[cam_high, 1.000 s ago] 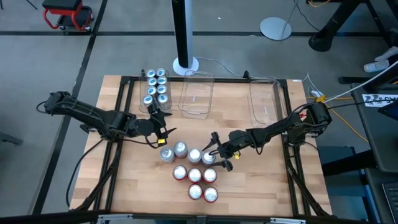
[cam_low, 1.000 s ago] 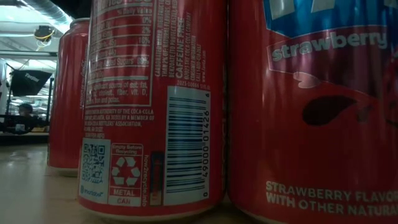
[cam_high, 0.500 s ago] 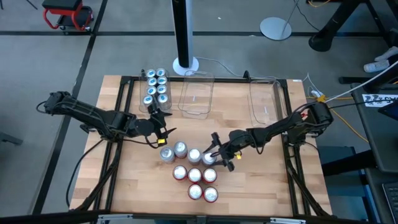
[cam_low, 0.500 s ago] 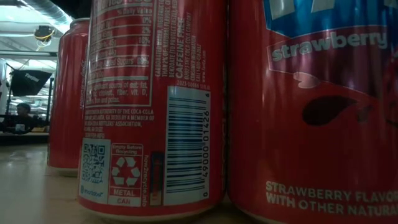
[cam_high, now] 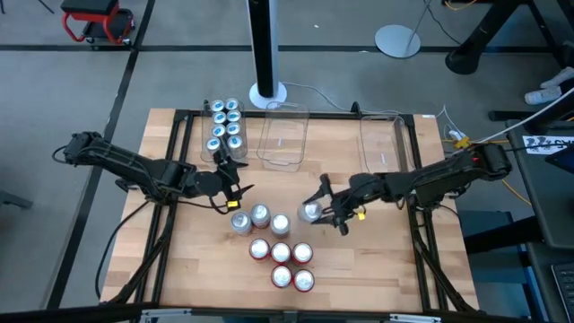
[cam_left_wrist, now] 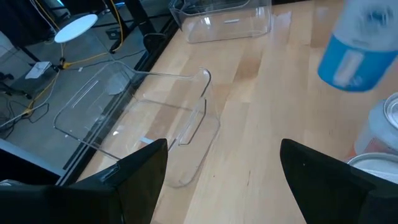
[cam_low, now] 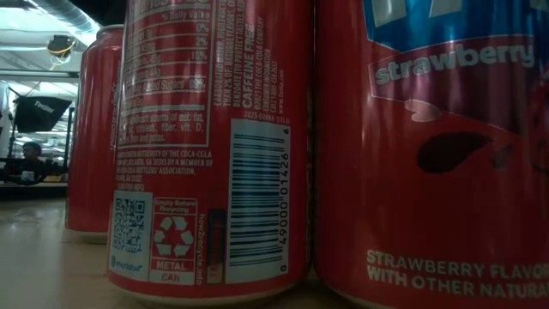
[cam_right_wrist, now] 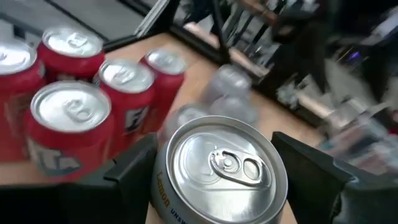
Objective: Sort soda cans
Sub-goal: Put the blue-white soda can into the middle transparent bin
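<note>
My right gripper (cam_high: 314, 212) is shut on a silver-topped soda can (cam_right_wrist: 217, 167) above the middle of the table. Three silver cans (cam_high: 260, 218) stand in a row on the table left of it. Several red cans (cam_high: 282, 263) stand in a cluster nearer the front edge, and they fill the low view (cam_low: 214, 146). Teal cans (cam_high: 225, 125) stand packed in a clear tub at the far left. My left gripper (cam_high: 231, 184) hangs open just beyond the silver row, with nothing between its fingers (cam_left_wrist: 143, 180). My right gripper pinches the can's side wall (cam_right_wrist: 163, 198), just below the top rim, between its two fingers. The fingers come nearly level from the table's right. The can stands upright in the hold, lifted clear of the table.
Two clear tubs (cam_high: 283, 139) (cam_high: 381, 144) with no cans in them stand along the far edge. Bare wood lies right of the cans and along the front. A black pole with a white base (cam_high: 266, 90) stands behind the table.
My right gripper has shut on the rightmost can of the silver row. It has lifted that can clear of the table, drawing it up and a little toward the right and far edges. The other cans have stayed in place.
</note>
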`<state>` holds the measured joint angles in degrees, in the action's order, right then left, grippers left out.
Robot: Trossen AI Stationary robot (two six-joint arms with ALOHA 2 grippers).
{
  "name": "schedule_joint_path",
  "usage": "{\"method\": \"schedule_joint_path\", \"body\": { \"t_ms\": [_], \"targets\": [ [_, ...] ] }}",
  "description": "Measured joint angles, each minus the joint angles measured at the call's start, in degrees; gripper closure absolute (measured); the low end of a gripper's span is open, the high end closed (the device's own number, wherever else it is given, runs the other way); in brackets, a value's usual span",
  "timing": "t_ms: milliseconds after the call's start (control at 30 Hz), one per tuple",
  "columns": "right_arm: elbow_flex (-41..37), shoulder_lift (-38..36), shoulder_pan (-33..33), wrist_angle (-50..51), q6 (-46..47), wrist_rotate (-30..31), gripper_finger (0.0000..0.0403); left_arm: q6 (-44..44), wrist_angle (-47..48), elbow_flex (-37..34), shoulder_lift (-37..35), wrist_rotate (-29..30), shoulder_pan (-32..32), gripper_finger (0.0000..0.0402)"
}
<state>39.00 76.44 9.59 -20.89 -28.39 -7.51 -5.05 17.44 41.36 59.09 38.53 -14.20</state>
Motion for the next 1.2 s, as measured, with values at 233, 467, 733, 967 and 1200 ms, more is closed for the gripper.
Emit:
{"method": "schedule_joint_path", "body": {
  "t_ms": [233, 467, 733, 967, 1200],
  "targets": [
    [0.00, -9.88, -5.07, 6.37, -4.35, -0.05, 0.0125, -2.31, 0.08, 0.00, 0.00, -0.01, 0.00, 0.0101],
    [0.76, -14.99, -15.50, 7.78, -9.45, -2.04, 0.0125, -2.27, -0.03, 0.00, -0.02, -0.01, 0.00, 0.0101],
    [7.03, -9.98, -29.94, 7.94, -15.79, -7.59, 0.0125, -3.75, 1.95, 0.00, -0.02, -0.02, -0.98, 0.0101],
    [15.00, 1.23, -38.82, 7.99, -16.80, -13.83, 0.0125, -3.92, 1.67, -1.01, -0.02, -0.03, -2.01, 0.0101],
    [22.06, 12.02, -44.14, 7.99, -16.94, -15.86, 0.0125, -4.00, 0.99, -2.54, -0.02, -0.01, -1.99, 0.0101]
  ]
}}
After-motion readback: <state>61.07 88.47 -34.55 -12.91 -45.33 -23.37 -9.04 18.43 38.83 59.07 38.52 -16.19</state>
